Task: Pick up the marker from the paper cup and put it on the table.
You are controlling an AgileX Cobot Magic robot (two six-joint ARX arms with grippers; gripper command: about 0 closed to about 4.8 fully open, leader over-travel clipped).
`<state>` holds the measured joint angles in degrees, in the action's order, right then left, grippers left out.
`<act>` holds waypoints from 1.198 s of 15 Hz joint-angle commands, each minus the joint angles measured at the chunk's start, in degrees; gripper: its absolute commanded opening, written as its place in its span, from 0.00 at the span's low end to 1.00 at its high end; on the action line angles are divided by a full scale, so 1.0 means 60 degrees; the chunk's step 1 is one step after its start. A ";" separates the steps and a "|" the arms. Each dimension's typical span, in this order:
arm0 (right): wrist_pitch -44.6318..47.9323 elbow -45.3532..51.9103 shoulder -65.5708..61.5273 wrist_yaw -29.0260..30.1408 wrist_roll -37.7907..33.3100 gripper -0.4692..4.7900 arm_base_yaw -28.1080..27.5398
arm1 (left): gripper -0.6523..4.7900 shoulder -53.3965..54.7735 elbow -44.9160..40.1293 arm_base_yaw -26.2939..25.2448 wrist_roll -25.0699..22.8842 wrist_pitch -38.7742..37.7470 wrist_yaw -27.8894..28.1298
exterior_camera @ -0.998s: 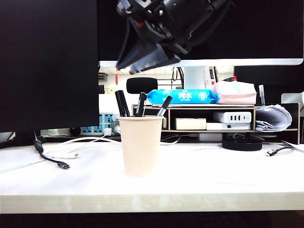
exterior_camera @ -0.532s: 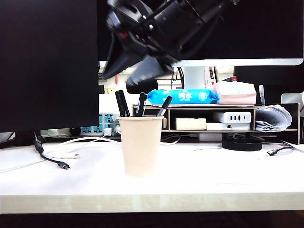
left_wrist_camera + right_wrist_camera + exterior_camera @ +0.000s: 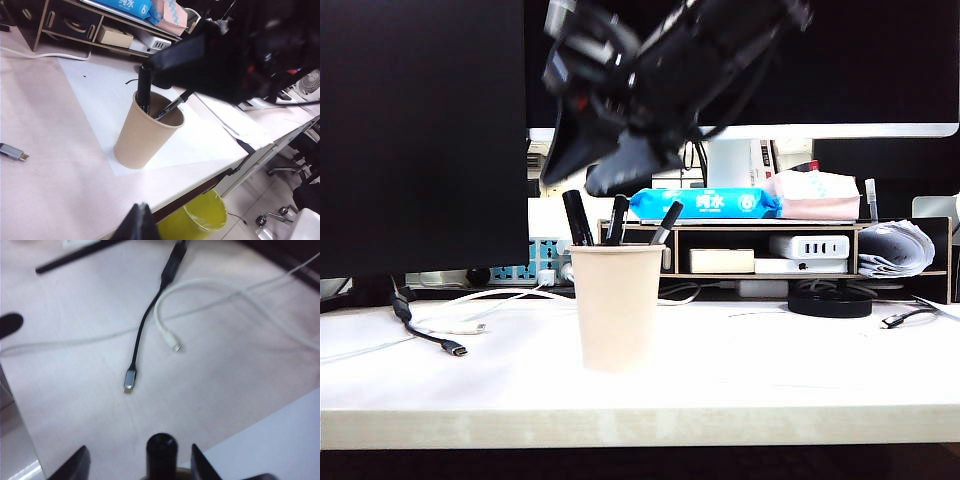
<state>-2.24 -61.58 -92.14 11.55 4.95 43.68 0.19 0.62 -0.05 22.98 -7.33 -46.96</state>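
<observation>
While my right gripper [image 3: 590,165] hangs above the paper cup [image 3: 617,305], nothing has yet been lifted. Its jaws stand spread wide and empty; in the right wrist view the two fingertips [image 3: 75,465] flank the round black cap of the marker [image 3: 161,452], apart from it on both sides.

The marker [image 3: 578,218] stands tilted in the cup at its left side, cap uppermost, clear of the rim. Beside it in the same cup are a slimmer black pen [image 3: 617,220] and a thin pen with a black cap and grey barrel. The cup stands upright on a white sheet of paper [image 3: 110,100] on the table [image 3: 770,380].

My left gripper [image 3: 140,225] is raised above the table, well apart from the cup; only a dark tip of it shows, and its jaws are shut on nothing.

Assessment: approach is under way and alignment looks close. Outstanding: descend over the cap, close on the marker alone, draw it out without tipping the cup or snagging the neighbouring pens, then lay it on the table. A black USB cable [image 3: 145,335] and a white cable [image 3: 200,295] lie to the cup's left.
</observation>
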 commanded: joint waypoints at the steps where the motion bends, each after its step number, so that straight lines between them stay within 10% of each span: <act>1: 0.0281 -0.0029 -0.0131 -0.0022 0.0000 0.58 0.0066 | 0.11 0.0000 -0.0011 0.0004 0.0011 -0.0138 -0.0084; 18: 0.0499 -0.0025 -0.0262 -0.0488 0.0000 0.24 0.0015 | 0.11 0.0000 -0.0011 0.0004 0.0025 -0.0138 -0.0106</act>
<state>-0.32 -61.54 -93.86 8.80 4.97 43.66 0.19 0.62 -0.05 23.00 -7.31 -47.13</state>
